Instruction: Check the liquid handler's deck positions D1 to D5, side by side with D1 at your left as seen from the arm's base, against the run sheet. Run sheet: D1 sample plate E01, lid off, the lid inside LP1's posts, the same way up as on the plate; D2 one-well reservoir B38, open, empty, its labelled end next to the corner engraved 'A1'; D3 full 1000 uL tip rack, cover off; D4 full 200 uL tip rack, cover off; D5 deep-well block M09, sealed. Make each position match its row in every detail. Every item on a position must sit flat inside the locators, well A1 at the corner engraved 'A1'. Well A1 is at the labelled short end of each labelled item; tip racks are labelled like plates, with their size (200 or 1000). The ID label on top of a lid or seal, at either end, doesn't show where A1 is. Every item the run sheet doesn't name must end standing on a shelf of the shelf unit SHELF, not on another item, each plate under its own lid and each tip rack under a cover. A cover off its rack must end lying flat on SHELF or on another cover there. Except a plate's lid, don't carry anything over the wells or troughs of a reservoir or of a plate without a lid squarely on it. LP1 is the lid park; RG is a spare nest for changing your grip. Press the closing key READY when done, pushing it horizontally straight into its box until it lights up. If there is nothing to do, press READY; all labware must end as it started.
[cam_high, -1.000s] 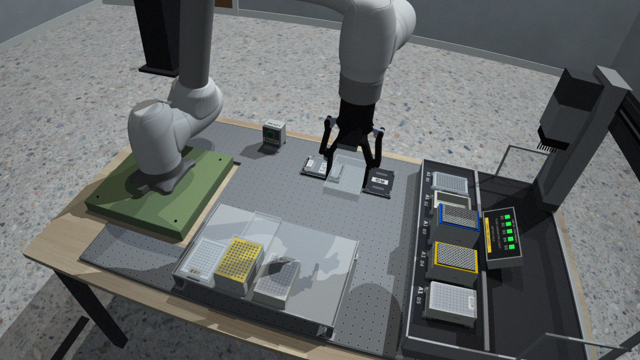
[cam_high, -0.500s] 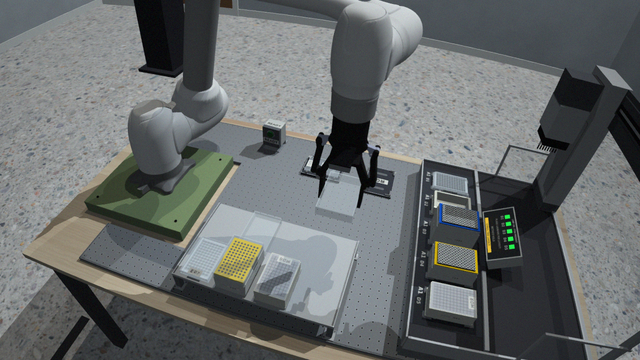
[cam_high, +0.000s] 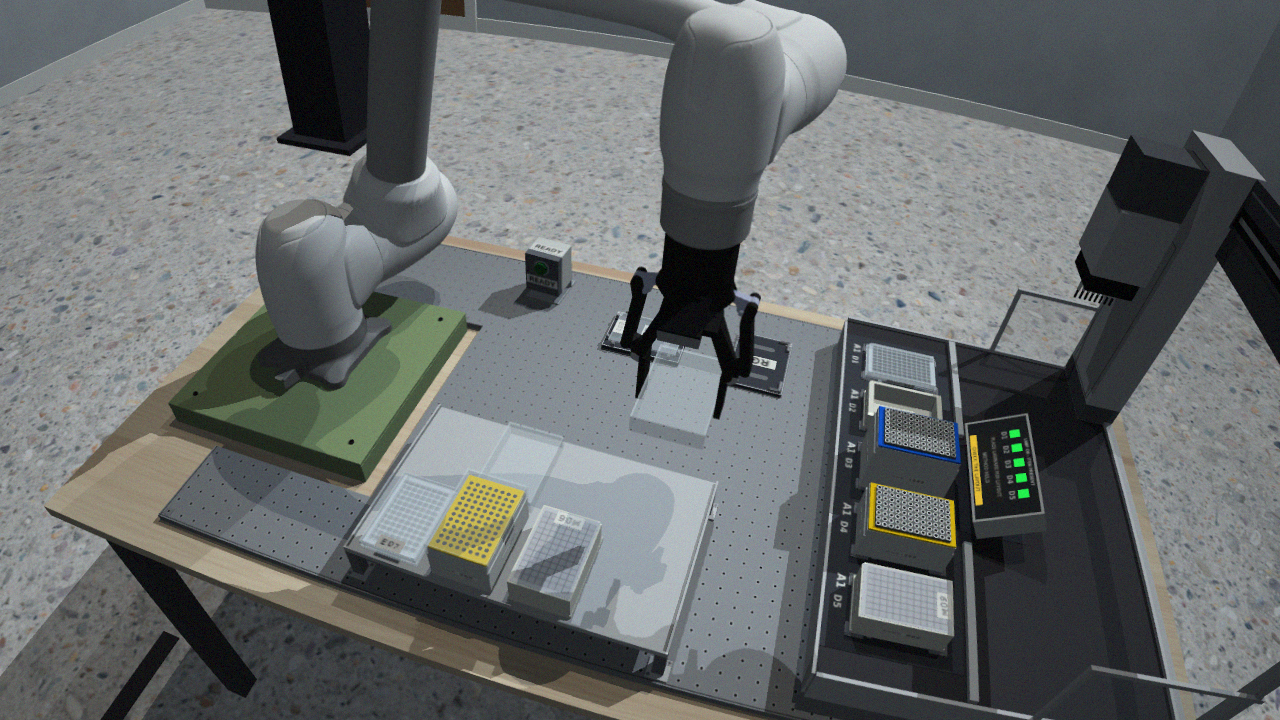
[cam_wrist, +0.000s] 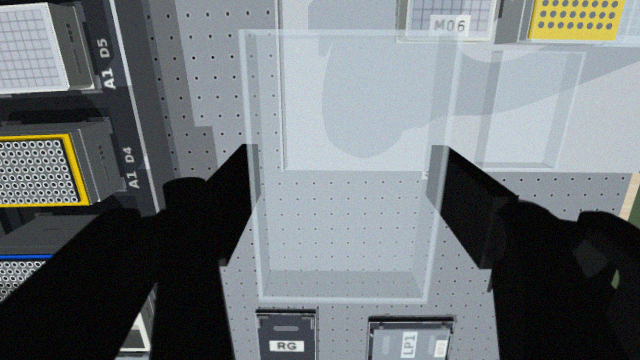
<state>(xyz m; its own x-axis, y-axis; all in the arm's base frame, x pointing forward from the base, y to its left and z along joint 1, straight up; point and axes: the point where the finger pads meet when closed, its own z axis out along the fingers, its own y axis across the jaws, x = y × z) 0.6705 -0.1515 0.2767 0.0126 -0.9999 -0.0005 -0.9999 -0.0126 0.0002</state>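
Top view: high, oblique, well back; looks down across whole table (cam_high: 107,501). Arm base right in frame-left, liquid handler deck (cam_high: 827,501) frame-right, shelf unit SHELF (cam_high: 689,573) at frame bottom.

Wrist view: mounted above gripper (cam_wrist: 345,200), faces straight down, close. Black fingers fill lower frame, clear cover (cam_wrist: 345,165) between them.

Shared: perforated plate, RG nest (cam_wrist: 287,335) (cam_high: 766,361), LP1 park (cam_wrist: 410,342), D4 rack (cam_wrist: 37,170) (cam_high: 911,514), D5 block (cam_wrist: 30,47) (cam_high: 904,601), M06 block (cam_wrist: 450,22) (cam_high: 556,548).
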